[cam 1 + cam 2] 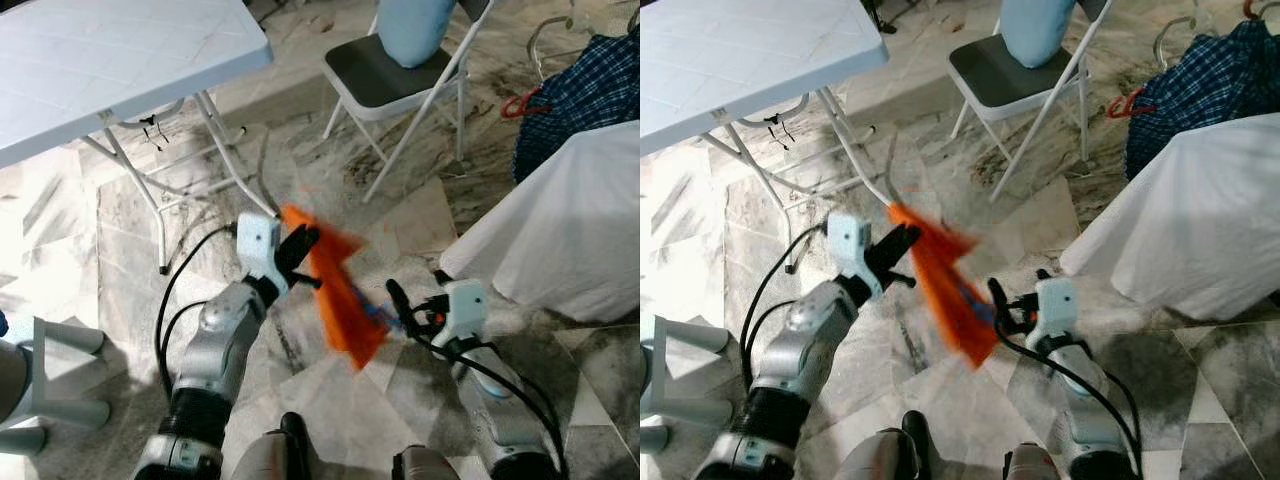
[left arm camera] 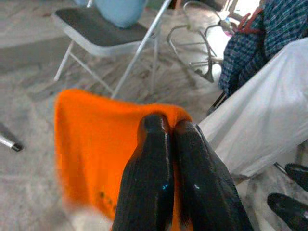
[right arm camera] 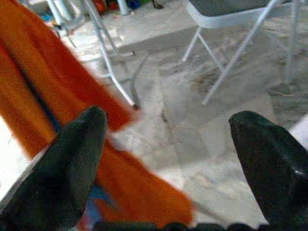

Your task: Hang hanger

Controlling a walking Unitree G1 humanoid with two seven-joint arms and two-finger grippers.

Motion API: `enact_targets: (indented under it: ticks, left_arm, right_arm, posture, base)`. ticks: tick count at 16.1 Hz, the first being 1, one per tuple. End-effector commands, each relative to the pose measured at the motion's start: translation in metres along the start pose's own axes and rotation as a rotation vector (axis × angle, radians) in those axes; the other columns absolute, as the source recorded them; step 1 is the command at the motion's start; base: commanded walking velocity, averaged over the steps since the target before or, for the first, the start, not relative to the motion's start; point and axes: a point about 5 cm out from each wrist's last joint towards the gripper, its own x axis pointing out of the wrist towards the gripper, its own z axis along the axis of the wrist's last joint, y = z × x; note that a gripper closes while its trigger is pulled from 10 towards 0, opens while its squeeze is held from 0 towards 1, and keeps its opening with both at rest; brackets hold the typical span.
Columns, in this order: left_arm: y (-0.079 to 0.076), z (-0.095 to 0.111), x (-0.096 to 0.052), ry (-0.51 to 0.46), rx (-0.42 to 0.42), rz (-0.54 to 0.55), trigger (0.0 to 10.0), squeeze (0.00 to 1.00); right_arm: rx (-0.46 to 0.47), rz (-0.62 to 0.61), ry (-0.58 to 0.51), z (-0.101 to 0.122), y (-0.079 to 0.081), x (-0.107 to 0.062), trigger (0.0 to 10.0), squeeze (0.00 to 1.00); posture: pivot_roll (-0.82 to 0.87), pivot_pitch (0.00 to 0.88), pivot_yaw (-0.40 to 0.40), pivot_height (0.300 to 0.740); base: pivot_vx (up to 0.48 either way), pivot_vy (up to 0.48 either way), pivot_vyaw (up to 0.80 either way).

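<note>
An orange cloth (image 1: 335,290) hangs in the air in front of me over the marble floor, blurred at its lower end. My left gripper (image 1: 305,245) is shut on its upper edge; in the left wrist view the two fingers (image 2: 154,159) press together on the orange fabric (image 2: 96,130). My right gripper (image 1: 418,300) stands open just right of the cloth's lower part, with nothing between its fingers (image 3: 77,154). A small blue piece (image 1: 373,312) shows behind the cloth's lower half; I cannot tell what it is.
A white folding table (image 1: 100,60) stands at the back left, a folding chair (image 1: 380,75) behind the cloth. A white draped surface (image 1: 570,220) is at the right, with a blue plaid garment (image 1: 590,90) and a red hook (image 1: 515,103) above it.
</note>
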Motion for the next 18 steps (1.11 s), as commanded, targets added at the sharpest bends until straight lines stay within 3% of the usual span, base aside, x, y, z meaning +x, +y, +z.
enact_targets:
  ticks: [1, 5, 7, 9, 12, 13, 18]
  left_arm:
    - [0.007, 0.013, -0.005, -0.065, 0.047, 0.035, 3.1, 0.00]
    - [0.012, 0.013, -0.010, -0.077, 0.059, 0.044, 2.6, 0.00]
    - [0.012, 0.020, -0.005, -0.098, 0.054, 0.064, 2.5, 0.00]
    - [0.004, 0.042, 0.016, -0.165, 0.065, 0.037, 3.1, 0.00]
    - [-0.006, 0.070, 0.035, -0.240, 0.063, -0.005, 3.6, 0.00]
    - [-0.015, 0.088, 0.048, -0.287, 0.062, -0.037, 3.7, 0.00]
    - [-0.033, 0.104, 0.059, -0.325, 0.038, -0.105, 4.0, 0.00]
  right_arm:
    - [0.002, -0.009, -0.002, -0.002, 0.001, -0.002, 10.0, 1.00]
    - [-0.006, -0.034, -0.008, 0.000, 0.001, 0.000, 10.0, 1.00]
    - [-0.012, -0.026, 0.008, -0.003, -0.001, -0.003, 10.0, 1.00]
    - [-0.009, -0.051, 0.049, -0.010, -0.014, -0.007, 10.0, 1.00]
    - [0.005, -0.061, 0.069, -0.014, -0.014, -0.008, 10.0, 1.00]
    - [0.003, -0.050, 0.087, -0.018, -0.011, -0.007, 10.0, 1.00]
    - [0.031, -0.037, 0.067, -0.017, -0.001, 0.003, 10.0, 1.00]
  posture:
    - [-0.13, 0.203, 0.104, 0.740]
    - [-0.13, 0.199, 0.073, 0.740]
    - [-0.12, 0.196, 0.069, 0.740]
    - [-0.12, 0.194, 0.062, 0.740]
    - [-0.12, 0.186, 0.071, 0.740]
    - [-0.11, 0.172, 0.088, 0.740]
    - [-0.10, 0.172, 0.124, 0.740]
  base:
    - [0.000, 0.000, 0.00]
    - [0.000, 0.000, 0.00]
    - [0.000, 0.000, 0.00]
    - [0.000, 0.000, 0.00]
    - [0.000, 0.000, 0.00]
    - [0.000, 0.000, 0.00]
    - [0.000, 0.000, 0.00]
